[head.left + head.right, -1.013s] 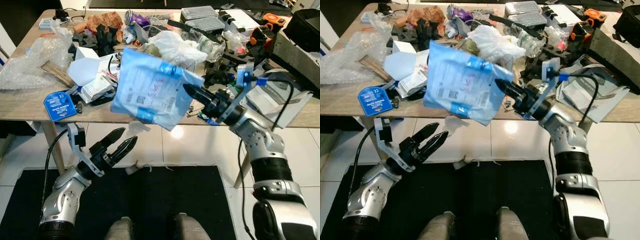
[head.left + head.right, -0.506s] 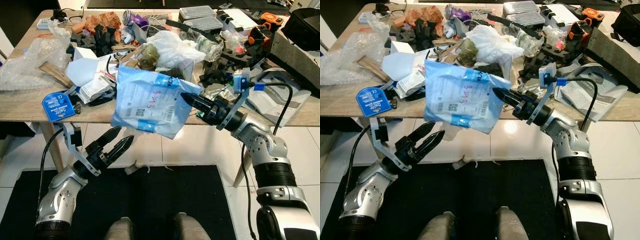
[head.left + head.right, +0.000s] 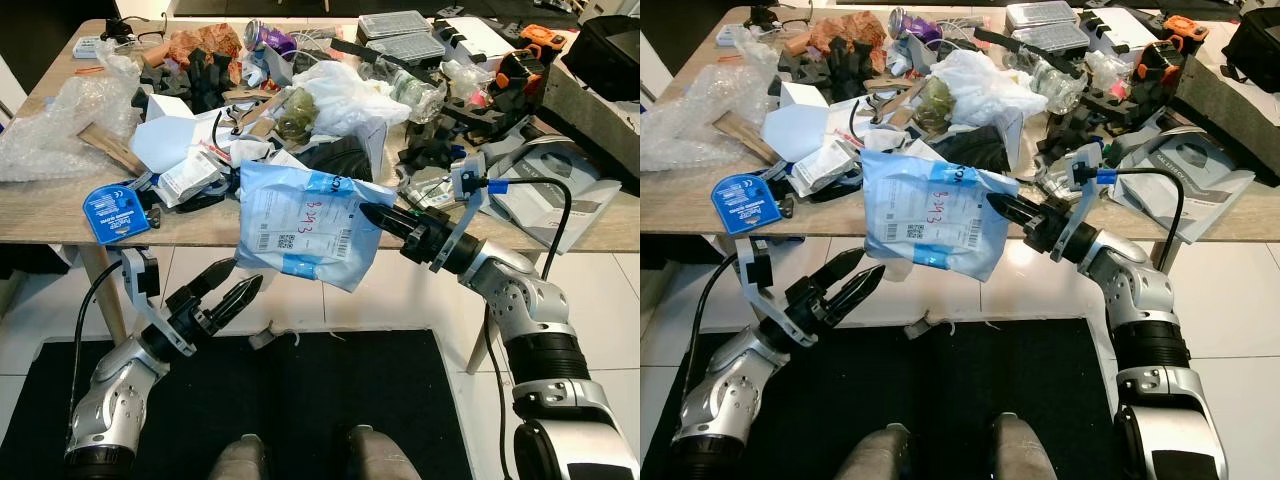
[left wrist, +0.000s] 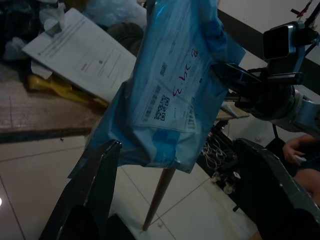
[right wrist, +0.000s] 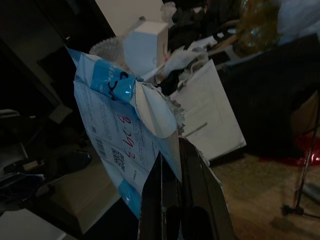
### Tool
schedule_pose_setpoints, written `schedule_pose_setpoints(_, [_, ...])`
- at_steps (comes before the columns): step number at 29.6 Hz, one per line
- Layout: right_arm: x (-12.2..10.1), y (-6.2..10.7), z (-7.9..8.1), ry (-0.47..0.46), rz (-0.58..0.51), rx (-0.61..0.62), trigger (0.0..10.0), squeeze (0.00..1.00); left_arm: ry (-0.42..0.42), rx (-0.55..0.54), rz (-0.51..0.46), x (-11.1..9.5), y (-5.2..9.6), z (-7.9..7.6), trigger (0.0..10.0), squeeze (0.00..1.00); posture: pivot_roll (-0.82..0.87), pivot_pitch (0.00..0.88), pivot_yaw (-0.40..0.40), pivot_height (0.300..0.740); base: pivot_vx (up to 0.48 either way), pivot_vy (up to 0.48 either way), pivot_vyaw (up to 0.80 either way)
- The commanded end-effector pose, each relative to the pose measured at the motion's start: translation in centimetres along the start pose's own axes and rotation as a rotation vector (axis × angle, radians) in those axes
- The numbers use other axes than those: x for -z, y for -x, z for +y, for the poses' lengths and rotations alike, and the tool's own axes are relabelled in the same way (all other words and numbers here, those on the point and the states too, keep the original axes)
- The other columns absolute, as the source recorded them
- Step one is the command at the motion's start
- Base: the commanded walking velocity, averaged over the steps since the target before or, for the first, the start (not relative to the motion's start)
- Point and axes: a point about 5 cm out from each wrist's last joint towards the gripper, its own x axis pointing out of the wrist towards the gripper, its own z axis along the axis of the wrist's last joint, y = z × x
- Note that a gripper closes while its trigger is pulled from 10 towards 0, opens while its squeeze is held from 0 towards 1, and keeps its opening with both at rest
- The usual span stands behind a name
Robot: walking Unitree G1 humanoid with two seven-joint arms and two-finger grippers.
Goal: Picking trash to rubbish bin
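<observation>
A light blue plastic mailer bag (image 3: 305,220) with a white label and red handwriting hangs in front of the table's front edge. My right gripper (image 3: 372,217) is shut on its right edge; in the right wrist view the fingers (image 5: 167,197) pinch the crumpled edge of the mailer bag (image 5: 120,145). Below and to the left, over the floor, my left gripper (image 3: 232,285) is open and points up toward the bag's lower left corner without touching it. From the left wrist, the mailer bag (image 4: 172,95) hangs between the two fingers (image 4: 92,187).
The wooden table (image 3: 60,210) is piled with clutter: bubble wrap (image 3: 60,115), a blue round-cornered box (image 3: 117,210), white papers (image 3: 165,140), a white plastic bag (image 3: 350,90), black foam pieces and clear boxes. A black mat (image 3: 300,400) lies on the tiled floor. A person's hand (image 4: 295,152) appears in the left wrist view.
My right gripper has lowered the mailer bag and drawn it down from over the table to in front of its edge. The left gripper stays low, slightly shifted.
</observation>
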Motion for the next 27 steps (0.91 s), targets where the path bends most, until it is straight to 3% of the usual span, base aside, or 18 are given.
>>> schedule_pose_setpoints(1, [0.8,0.1,0.0,0.0,0.019,0.012,10.0,0.0,-0.006,-0.015,0.04,0.5,0.6,0.1,10.0,0.0,0.0,0.144,-0.008,0.74,-0.285,0.0,0.0])
schedule_pose_setpoints(27, [1.6,0.0,-1.2,0.027,0.046,0.132,10.0,0.0,-0.005,-0.002,0.059,1.1,0.3,-0.1,10.0,0.0,0.0,0.137,-0.01,0.74,-0.295,0.0,0.0])
